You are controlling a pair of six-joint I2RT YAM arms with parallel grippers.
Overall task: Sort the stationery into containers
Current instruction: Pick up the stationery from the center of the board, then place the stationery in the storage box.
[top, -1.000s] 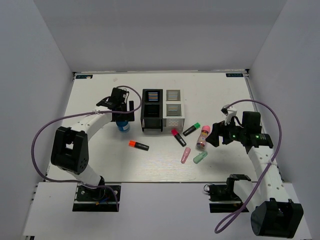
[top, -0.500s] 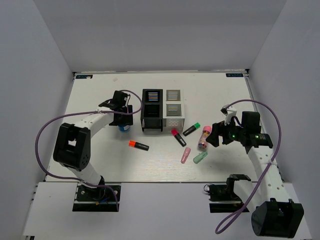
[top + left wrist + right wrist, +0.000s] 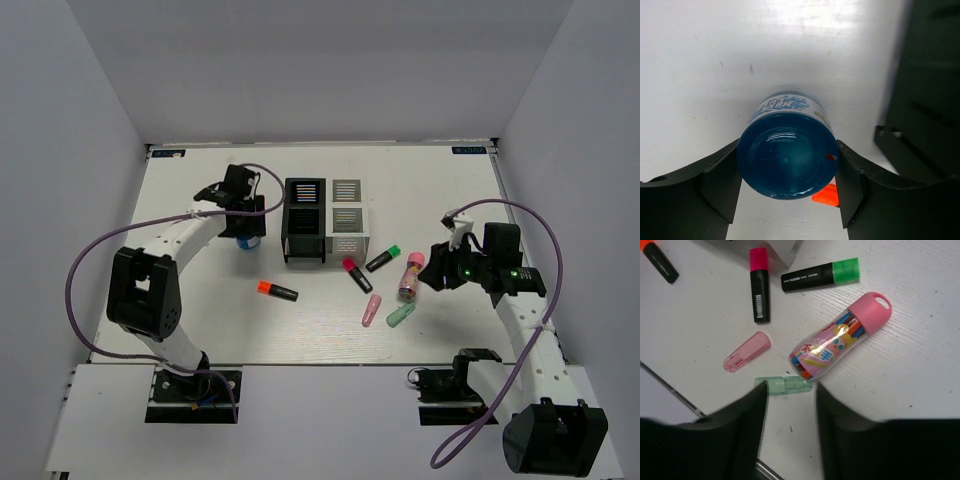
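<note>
My left gripper [image 3: 787,150] is shut on the blue round pot [image 3: 785,125], a finger pressed against each side. From above, that gripper [image 3: 246,230] and the pot [image 3: 250,241] sit just left of the black container [image 3: 305,252], which is joined to the white container [image 3: 348,242]. My right gripper [image 3: 789,396] is open, its jaws blurred and partly narrowed with bare table between them. The pink tube [image 3: 840,337] lies just beyond its tips. The mint-green capsule [image 3: 787,385] lies across the tips, one end hidden by the left finger. A pink capsule [image 3: 747,351] lies to the left.
A red-capped marker [image 3: 759,282] and a green-capped marker [image 3: 820,275] lie in front of the containers. An orange-capped marker [image 3: 277,290] lies alone left of centre. The black container's wall [image 3: 925,100] stands close to the right of the pot. White walls enclose the table.
The left gripper has closed on the blue pot and shifted slightly toward the back with it. The right gripper's jaws have narrowed near the pink tube and the mint-green capsule.
</note>
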